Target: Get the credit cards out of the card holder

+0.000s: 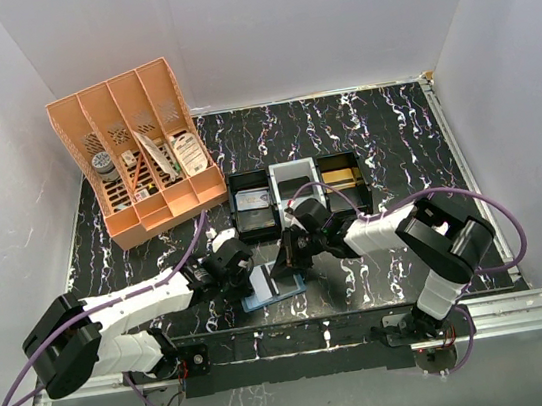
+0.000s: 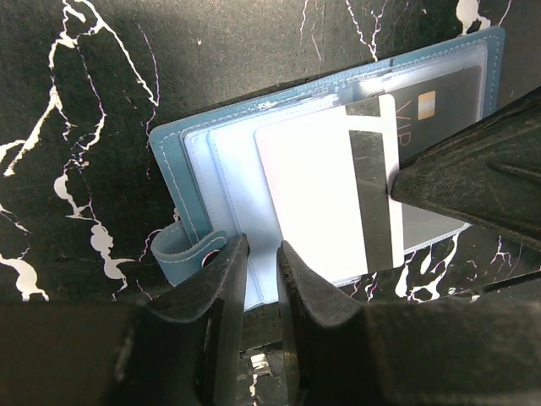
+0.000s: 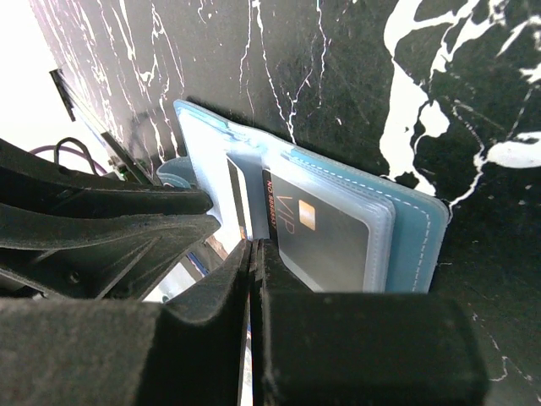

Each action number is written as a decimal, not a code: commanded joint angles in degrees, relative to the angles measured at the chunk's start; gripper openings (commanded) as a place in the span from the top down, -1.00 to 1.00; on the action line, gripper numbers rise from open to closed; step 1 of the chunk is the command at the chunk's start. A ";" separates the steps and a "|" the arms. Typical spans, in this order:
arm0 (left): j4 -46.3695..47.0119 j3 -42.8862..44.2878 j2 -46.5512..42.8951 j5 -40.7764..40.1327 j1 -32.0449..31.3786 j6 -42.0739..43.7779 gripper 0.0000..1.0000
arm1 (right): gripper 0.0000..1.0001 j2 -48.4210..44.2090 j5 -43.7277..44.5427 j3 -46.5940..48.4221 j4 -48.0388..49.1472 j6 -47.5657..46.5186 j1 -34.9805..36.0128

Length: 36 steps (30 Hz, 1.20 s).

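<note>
**A:** Where does the teal-blue soft bifold card holder point(image 2: 179, 169) lie?

**B:** Open and flat on the black, white-veined marble bench point(image 2: 84, 93), between the two arms; its clear pockets face up.

**A:** Why is the left tool point(image 2: 262, 266) down at its left end?

**B:** To anchor it, I judge; the fingers are almost pressed together, with a pale inner leaf of the holder running between them, so it pinches that leaf; unheld, so light a wallet would likely slide along with any card pulled.

**A:** And the right tool point(image 3: 252, 249)?

**B:** Pressed together; its tip meets the white plastic card with a black stripe point(image 2: 313, 199) at the stripe side; it appears to pinch that card by its edge, probably because only that end is free of the sleeve; the card sticks well out of its pocket, across the leaves beneath.

**A:** Anything left inside?

**B:** The black plastic card marked VIP point(image 3: 325, 241) sits fully in its clear sleeve; I reckon the task is only at its first card.

**A:** The risk?

**B:** A thin, slick card held by its edge may slip; a straight, level pull would suit.
</note>
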 commanded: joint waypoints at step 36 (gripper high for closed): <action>3.95 -0.94 1.98 2.87 2.20 2.90 0.45 | 0.81 -0.76 -5.03 -1.08 8.36 0.00 -1.17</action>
